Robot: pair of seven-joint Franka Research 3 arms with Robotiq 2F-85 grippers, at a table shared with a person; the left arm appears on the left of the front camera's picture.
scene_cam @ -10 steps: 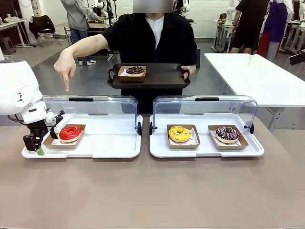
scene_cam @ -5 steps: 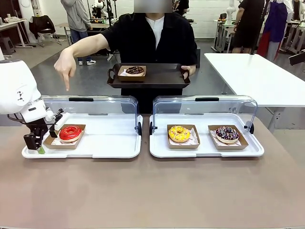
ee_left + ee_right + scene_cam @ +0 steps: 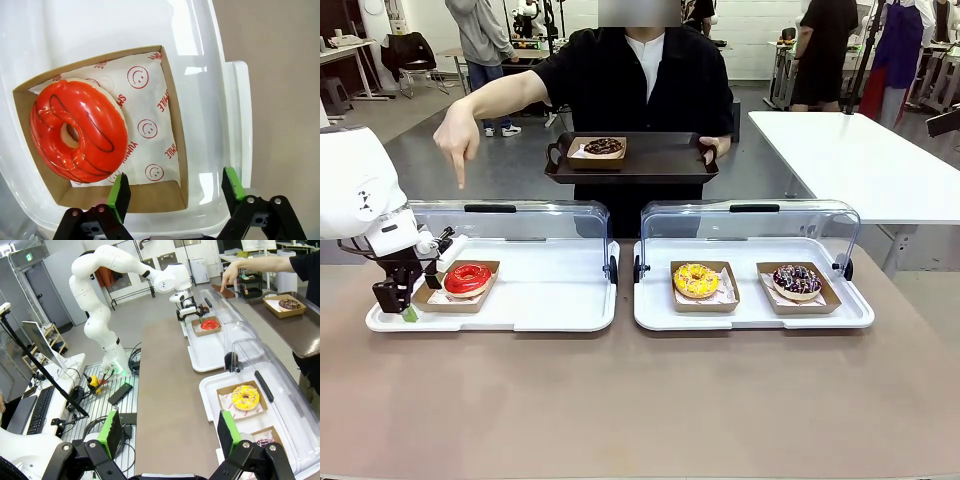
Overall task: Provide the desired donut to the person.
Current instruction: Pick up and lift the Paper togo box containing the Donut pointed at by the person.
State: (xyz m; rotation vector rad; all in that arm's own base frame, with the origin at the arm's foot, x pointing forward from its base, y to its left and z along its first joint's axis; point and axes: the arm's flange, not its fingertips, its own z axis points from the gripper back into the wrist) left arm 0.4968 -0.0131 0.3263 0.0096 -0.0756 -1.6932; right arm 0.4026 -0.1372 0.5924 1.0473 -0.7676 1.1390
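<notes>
left gripper point(image 3: 175, 189) has slid in, straddling the donut box point(image 3: 150, 196) edge.

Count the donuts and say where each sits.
4. A red donut in the left white tray; a yellow donut and a dark sprinkled donut in the right white tray; a chocolate donut on the dark tray the person holds. None looks hidden.

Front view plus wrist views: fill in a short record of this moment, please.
person: points down over the left tray; holds a black tray with a chocolate donut
left tray: red donut in a box
right tray: yellow donut, sprinkled donut, each boxed
left hand: open, straddling the box's wall beside the red donut
right hand: open, empty
</notes>
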